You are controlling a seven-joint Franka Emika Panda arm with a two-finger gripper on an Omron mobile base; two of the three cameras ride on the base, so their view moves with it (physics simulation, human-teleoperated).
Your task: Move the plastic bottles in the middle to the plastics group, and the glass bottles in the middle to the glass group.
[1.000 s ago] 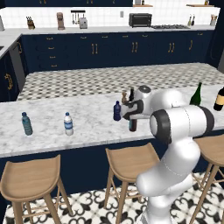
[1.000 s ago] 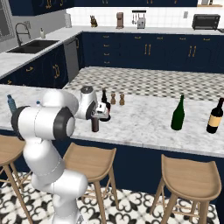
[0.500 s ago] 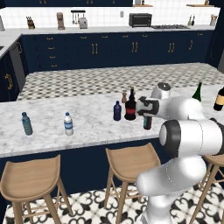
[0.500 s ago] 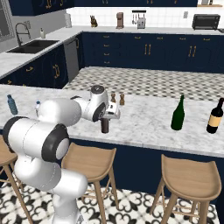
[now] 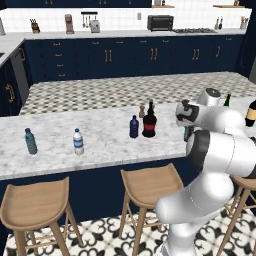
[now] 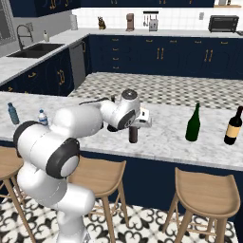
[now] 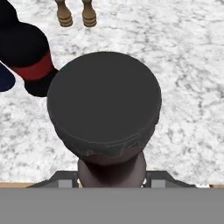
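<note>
The gripper [image 6: 134, 124] is closed around the neck of the slim dark glass bottle [image 6: 134, 134] and holds it upright. In the right base view the bottle hangs below the hand over the near part of the marble surface [image 6: 166, 137]; whether its base touches the surface cannot be told. In the hand view the bottle's round black cap [image 7: 104, 103] lies directly ahead of the camera, with the neck [image 7: 111, 171] passing down between the fingers. In the left base view the teal label of the bottle [image 5: 187, 133] shows just beside the arm's wrist.

Positions of the other items on the surface:

- The squat red-labelled bottle [image 5: 149, 121] stands upright in the middle, with the navy-blue plastic bottle [image 5: 134, 127] just beside it on the left side of the left base view.
- The two small wooden shakers stand just behind these two. In the hand view two small brown bases [image 7: 76, 14] show side by side at the top edge.
- The teal-tinted water bottle [image 5: 31, 142] and the white-labelled water bottle [image 5: 78, 142] stand near each other, well apart from the middle group.
- The green wine bottle [image 6: 193, 123] and the dark wine bottle with cream label [image 6: 233, 126] stand near each other at the other end, well apart from the held bottle.
</note>
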